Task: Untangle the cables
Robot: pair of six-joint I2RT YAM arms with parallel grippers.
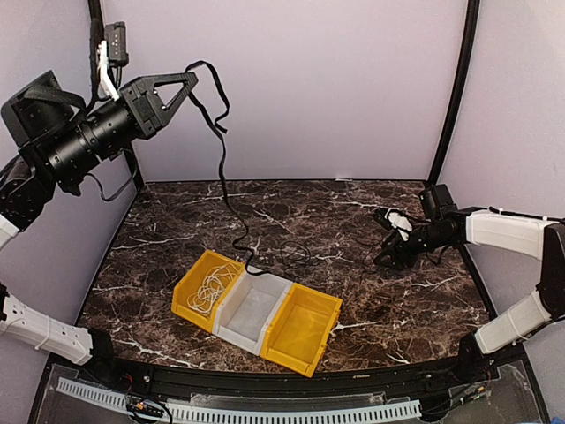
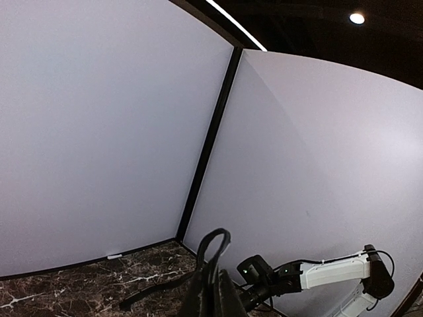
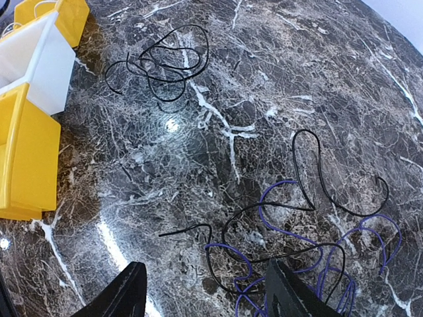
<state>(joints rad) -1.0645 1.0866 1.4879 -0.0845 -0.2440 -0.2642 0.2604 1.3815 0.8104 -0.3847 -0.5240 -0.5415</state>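
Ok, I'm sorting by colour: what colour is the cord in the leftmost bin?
White; the cord in the yellow bin shows best in the top view.

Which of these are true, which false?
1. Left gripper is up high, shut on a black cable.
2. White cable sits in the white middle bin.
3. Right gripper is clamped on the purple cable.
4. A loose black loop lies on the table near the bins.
1. True. The left gripper is raised and shut on the black cable, which hangs toward the table.
2. False. The white cable lies in the left yellow bin; the white bin looks empty.
3. False. The right gripper is open, low over the table; the purple cable lies loose on the marble.
4. True. The black loop rests on the table beside the bins.
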